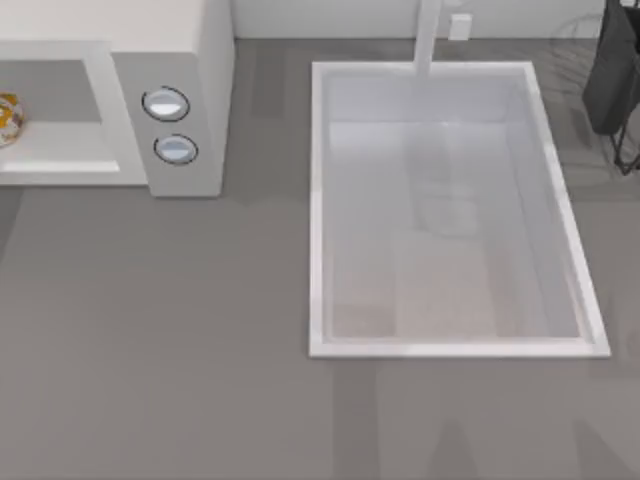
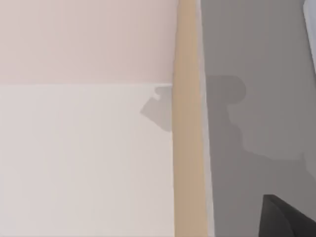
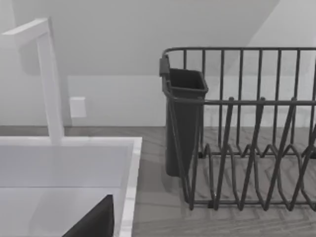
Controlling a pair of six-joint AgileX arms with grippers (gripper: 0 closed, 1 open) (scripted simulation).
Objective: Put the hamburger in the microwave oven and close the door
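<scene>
White fills the top view's left: the microwave oven [image 1: 190, 60] stands at the table's far left, its light-grey side panel carrying two round knobs [image 1: 166, 104]. Its grey cavity lies open to view, and the hamburger [image 1: 8, 118] sits inside it at the picture's left edge, a wrapped bundle with orange-yellow marks. The sink basin [image 1: 318, 210] takes up the middle and right, a faucet [image 1: 428, 40] at its far rim and a dark dish rack [image 1: 615, 80] at the far right corner.

The left wrist view looks at pale flat panels, a tan strip and the grey table [image 2: 256, 59]; a dark wedge sits at one corner, and whether the left gripper's fingers are apart or together cannot be told.

The right wrist view faces the faucet, basin rim and dish rack with its dark cup holder [image 3: 183, 118]; the right gripper's state likewise cannot be told.

The hamburger likely handles light and soft, its wrapper a little slippery; a gentle hold across its middle would suit. With it already inside, closing the door appears to remain.
</scene>
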